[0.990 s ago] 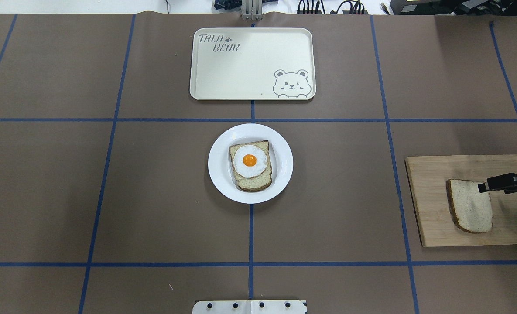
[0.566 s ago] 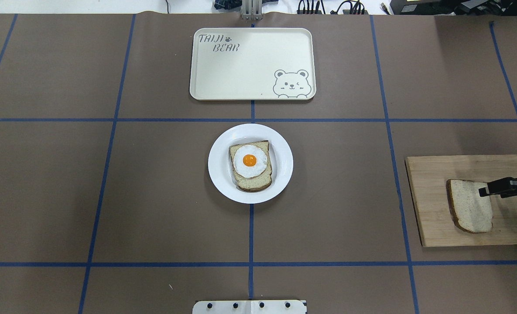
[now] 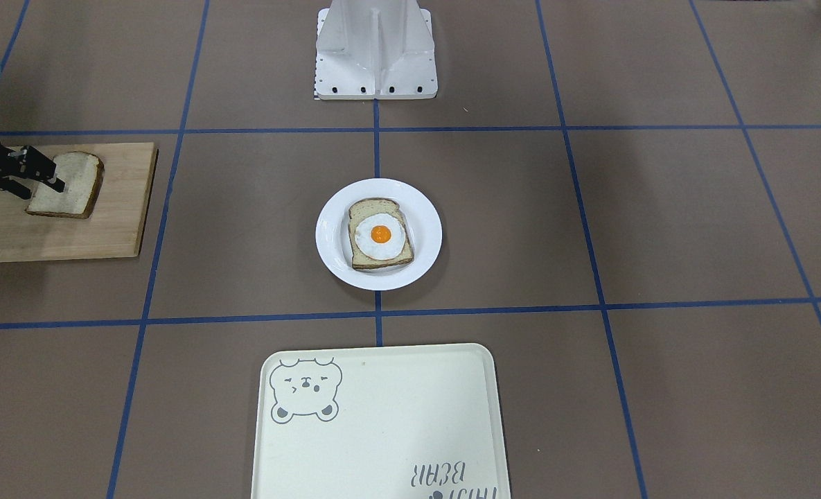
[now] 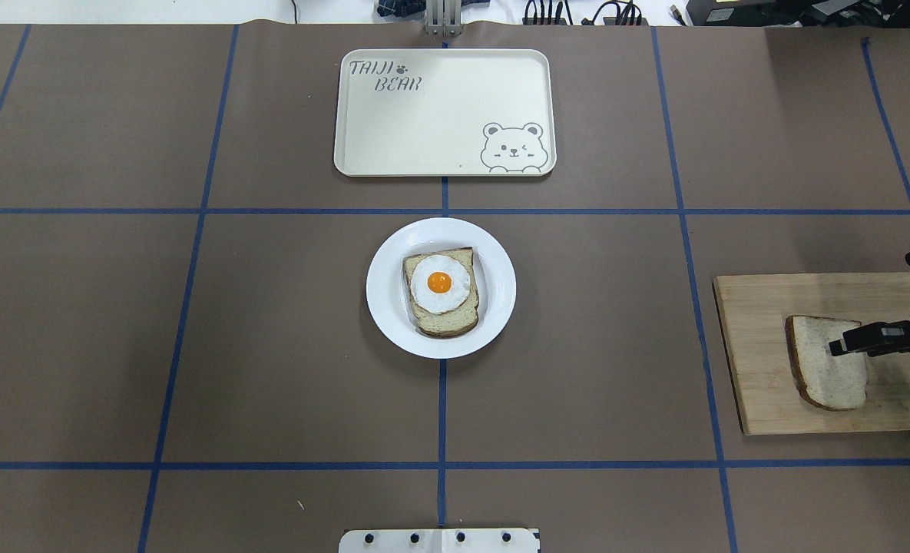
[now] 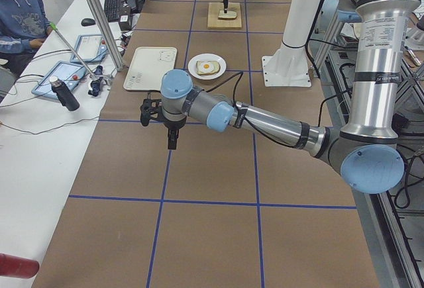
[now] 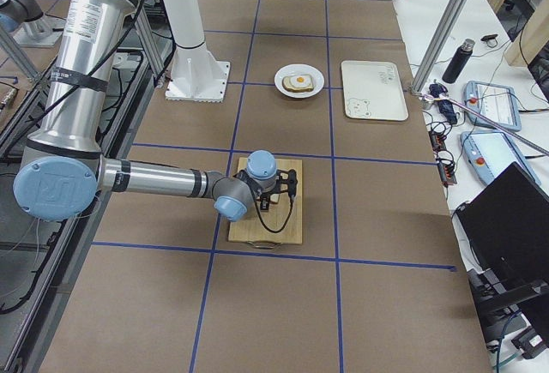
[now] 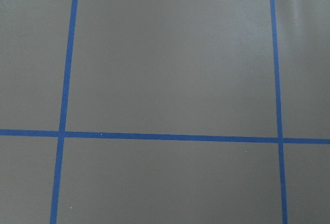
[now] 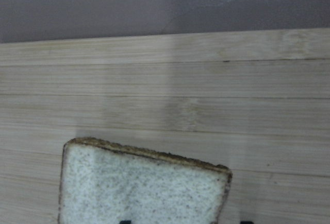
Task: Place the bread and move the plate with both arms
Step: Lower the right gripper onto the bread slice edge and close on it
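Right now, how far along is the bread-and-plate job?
Done: nothing visible yet. In hand: the right gripper, open, sits over the bread, which lies flat on the board, not lifted. Left: grasp it, carry it to the plate holding the egg slice, then move the plate with both arms; the left gripper hangs over bare table.

Brown table (image 4: 78, 346), blue tape grid (image 4: 78, 210)
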You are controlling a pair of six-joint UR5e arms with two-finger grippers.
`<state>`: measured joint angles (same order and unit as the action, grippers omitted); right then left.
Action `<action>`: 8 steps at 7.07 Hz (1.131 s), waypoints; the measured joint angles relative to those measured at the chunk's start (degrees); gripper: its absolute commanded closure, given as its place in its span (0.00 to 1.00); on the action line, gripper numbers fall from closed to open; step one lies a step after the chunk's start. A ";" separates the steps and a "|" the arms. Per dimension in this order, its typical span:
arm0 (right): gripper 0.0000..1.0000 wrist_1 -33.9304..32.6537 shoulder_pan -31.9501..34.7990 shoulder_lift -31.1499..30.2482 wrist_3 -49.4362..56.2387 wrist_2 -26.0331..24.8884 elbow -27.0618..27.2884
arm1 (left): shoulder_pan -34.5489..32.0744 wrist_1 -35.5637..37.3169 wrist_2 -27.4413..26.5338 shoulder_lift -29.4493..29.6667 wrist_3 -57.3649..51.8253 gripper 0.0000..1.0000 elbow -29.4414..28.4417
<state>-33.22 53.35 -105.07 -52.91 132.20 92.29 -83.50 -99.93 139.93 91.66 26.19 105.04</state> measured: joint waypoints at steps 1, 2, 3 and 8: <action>1.00 0.00 -0.12 -0.04 0.02 -0.02 0.00 | 0.00 -0.02 0.00 -0.04 -0.01 0.01 0.00; 1.00 0.03 -0.12 -0.16 0.19 -0.03 0.01 | 0.00 -0.06 0.00 -0.07 0.02 0.01 -0.01; 1.00 0.06 -0.16 -0.26 0.48 -0.06 0.14 | 0.00 -0.06 0.00 -0.07 0.06 0.01 -0.03; 1.00 0.09 0.21 -0.18 0.87 0.07 1.95 | 0.00 -0.04 0.00 -0.08 0.09 0.01 -0.09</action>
<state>-33.13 53.56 -105.25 -52.05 132.27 94.24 -83.49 -99.97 139.92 91.58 26.28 104.95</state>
